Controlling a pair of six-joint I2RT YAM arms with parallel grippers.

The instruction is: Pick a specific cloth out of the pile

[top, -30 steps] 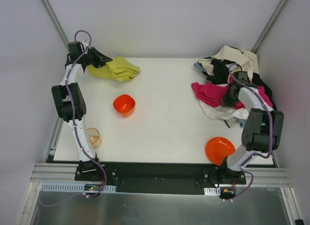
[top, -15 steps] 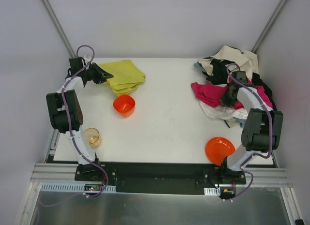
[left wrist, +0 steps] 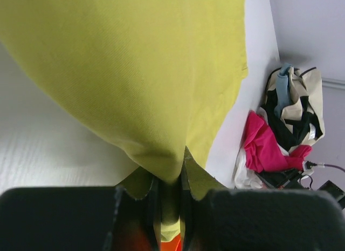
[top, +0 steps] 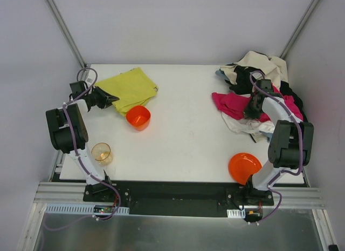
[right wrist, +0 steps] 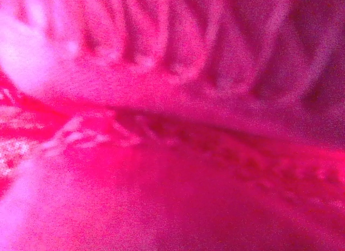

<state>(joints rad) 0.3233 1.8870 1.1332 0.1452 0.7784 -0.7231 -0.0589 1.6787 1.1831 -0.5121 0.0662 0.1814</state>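
Here, L claw (top: 109, 98) pinches a corner of the cloth (top: 131, 87). Since 1 s ago it has drawn back, spreading the bunched cloth flat on the counter (top: 183, 137), far-left, well apart from the pile (top: 253, 73); extraction looks done. Cloth: matte lime weave, approx. rectangular. R claw (top: 250, 112) is buried in soft magenta garment (top: 232, 102); grip can't be told.

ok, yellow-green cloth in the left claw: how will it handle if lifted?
Probably floppy: the cloth bunches to a pinch at the left claw. Looks thin, so likely light; should drape, not hold shape. A trailing edge might nudge the orange bowl beside it.
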